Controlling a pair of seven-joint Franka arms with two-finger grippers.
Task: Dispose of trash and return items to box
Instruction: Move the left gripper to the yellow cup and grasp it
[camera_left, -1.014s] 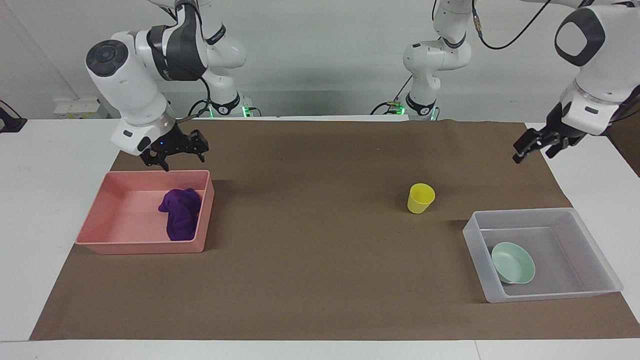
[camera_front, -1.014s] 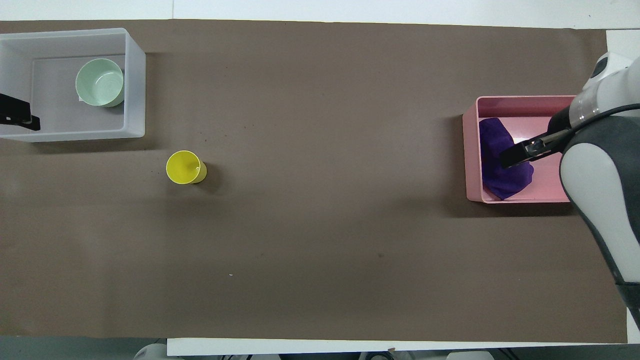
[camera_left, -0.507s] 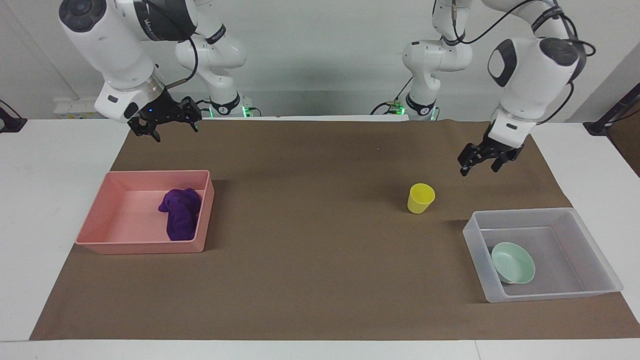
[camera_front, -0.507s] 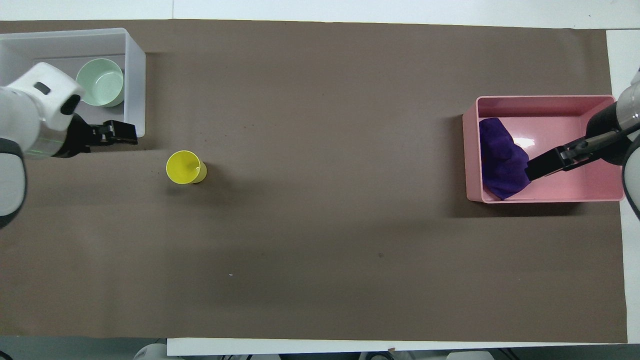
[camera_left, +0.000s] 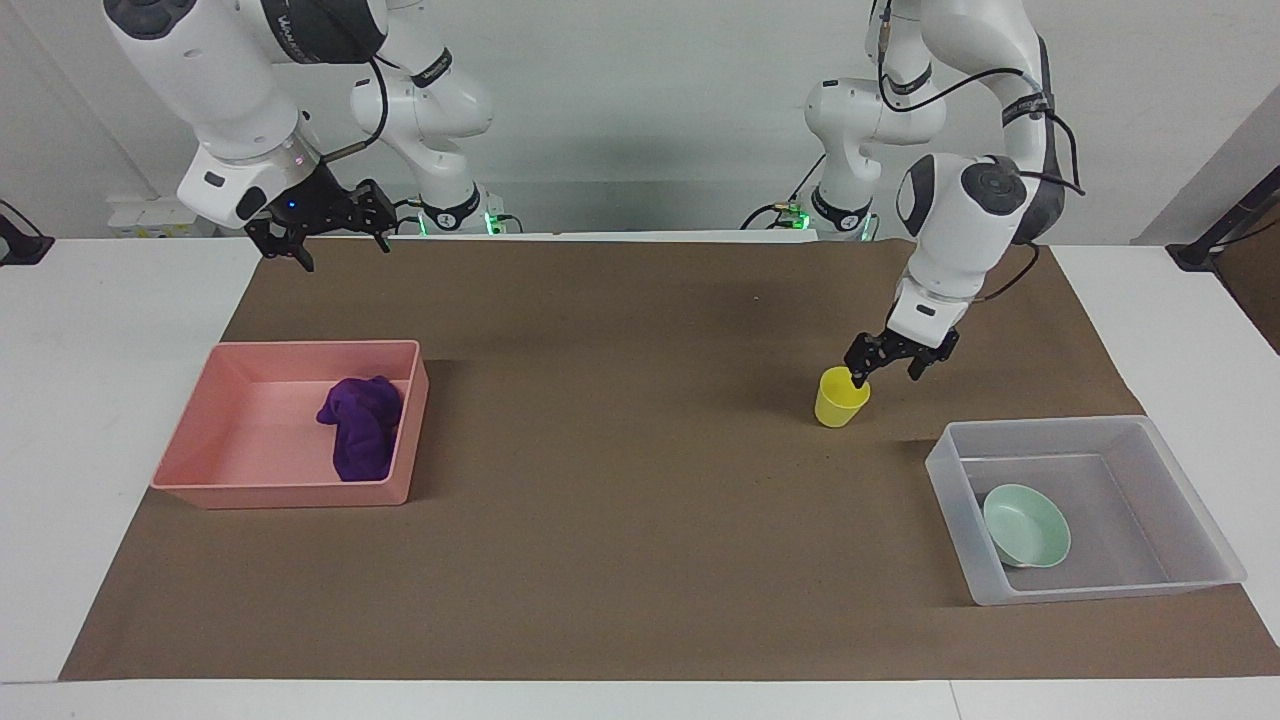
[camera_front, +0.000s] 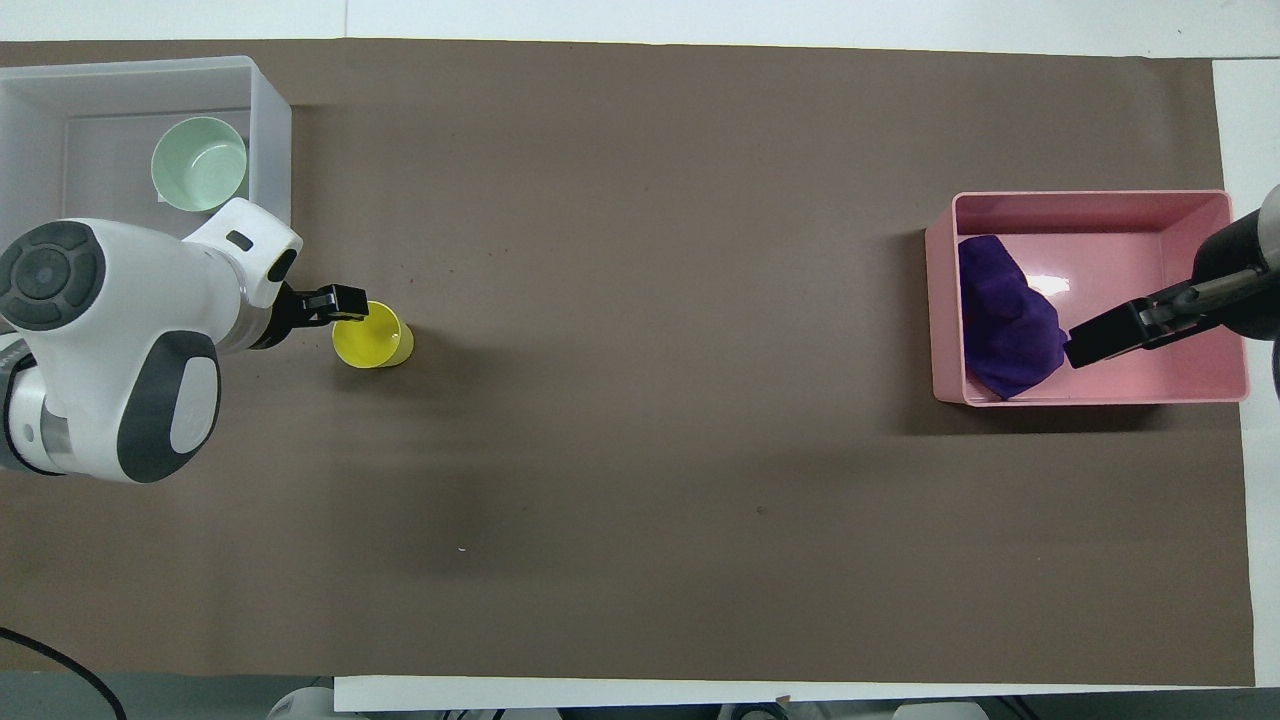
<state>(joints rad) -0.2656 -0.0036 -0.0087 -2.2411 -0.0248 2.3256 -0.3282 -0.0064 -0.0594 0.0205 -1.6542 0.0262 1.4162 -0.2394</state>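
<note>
The yellow cup (camera_left: 841, 398) stands upright on the brown mat, nearer to the robots than the clear-grey box (camera_left: 1188, 505). My left gripper (camera_left: 885, 374) is open and low at the cup's rim, with one finger at the rim's edge and the other outside it, toward the left arm's end of the table. In the overhead view the left gripper (camera_front: 343, 305) meets the cup (camera_front: 372, 337). The mint-green bowl (camera_left: 1027, 525) lies in the box (camera_front: 272, 150). The purple cloth (camera_left: 360, 426) lies in the pink bin (camera_left: 285, 493). My right gripper (camera_left: 335, 250) is open and empty, raised.
The brown mat (camera_left: 620, 450) covers the table. The pink bin (camera_front: 1190, 385) sits at the right arm's end and the clear box at the left arm's end. In the overhead view the right gripper (camera_front: 1090, 348) hangs over the pink bin beside the cloth (camera_front: 1003, 318).
My left gripper has swung from the box's end of the table and come down to the yellow cup's rim. My right gripper has risen away from the pink bin. The cloth, the bowl and the cup stay put.
</note>
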